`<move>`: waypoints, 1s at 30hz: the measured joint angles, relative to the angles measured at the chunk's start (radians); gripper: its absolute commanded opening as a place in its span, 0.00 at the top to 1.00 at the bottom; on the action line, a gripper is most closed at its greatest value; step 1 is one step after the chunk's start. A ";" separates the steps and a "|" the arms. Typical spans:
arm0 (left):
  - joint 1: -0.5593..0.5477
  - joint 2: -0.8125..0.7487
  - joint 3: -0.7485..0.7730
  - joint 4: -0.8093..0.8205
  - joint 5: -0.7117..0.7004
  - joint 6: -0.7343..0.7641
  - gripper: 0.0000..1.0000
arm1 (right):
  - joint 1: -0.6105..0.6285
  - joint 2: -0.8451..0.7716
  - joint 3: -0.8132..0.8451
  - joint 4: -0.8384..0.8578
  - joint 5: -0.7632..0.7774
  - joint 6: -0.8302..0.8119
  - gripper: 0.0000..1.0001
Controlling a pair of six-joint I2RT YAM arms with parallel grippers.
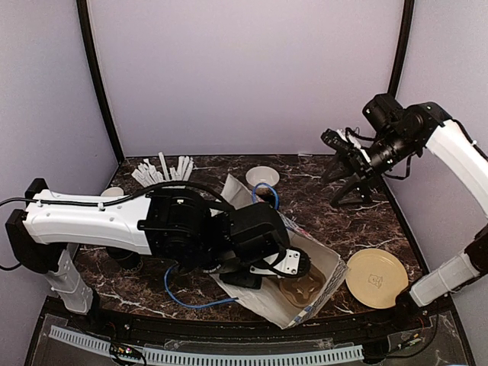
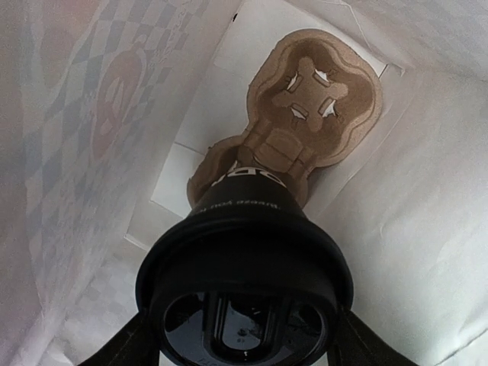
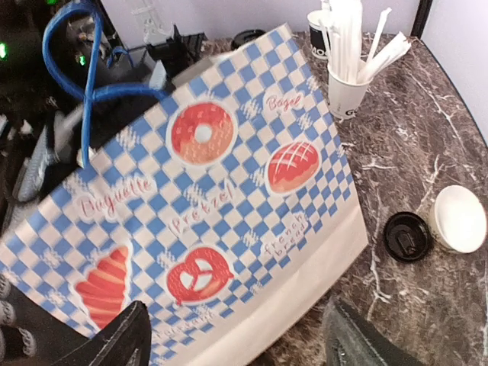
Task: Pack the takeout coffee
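Inside the checkered paper bag (image 1: 255,301) standing on the marble table (image 1: 320,200), the left gripper (image 2: 242,343) was clamped on a lidded black coffee cup (image 2: 244,252) at the near end of the cardboard cup carrier (image 2: 313,99), while the right gripper (image 1: 339,187) hung raised over the table's far right, its fingers spread and empty.

The left arm (image 1: 84,221) is wearing a long white shell, with blocky black joint housings (image 1: 179,225) beyond it and a white plate (image 1: 288,263) dotted with dark screws by the left end effector (image 2: 242,345). A black cable (image 1: 76,200) is running along the shell's top; a blue handle (image 3: 94,61) is looping off the paper bag. The right arm (image 1: 461,152) is showing the same white shells and black joints, its right end effector (image 1: 337,189) carrying dark tapered fingers (image 3: 114,343).
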 measured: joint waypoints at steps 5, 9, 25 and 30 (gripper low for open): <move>0.000 -0.043 -0.050 0.029 0.000 -0.003 0.61 | 0.005 -0.129 -0.318 0.043 0.142 -0.061 0.01; 0.002 -0.045 -0.055 0.039 0.002 -0.012 0.61 | 0.016 -0.132 -0.504 0.044 0.262 -0.109 0.01; 0.023 -0.033 -0.048 0.050 0.013 -0.041 0.61 | 0.096 -0.208 -0.755 0.216 0.483 -0.113 0.01; 0.024 -0.018 -0.026 0.046 0.021 -0.050 0.61 | 0.060 -0.212 -0.778 0.347 0.536 -0.040 0.02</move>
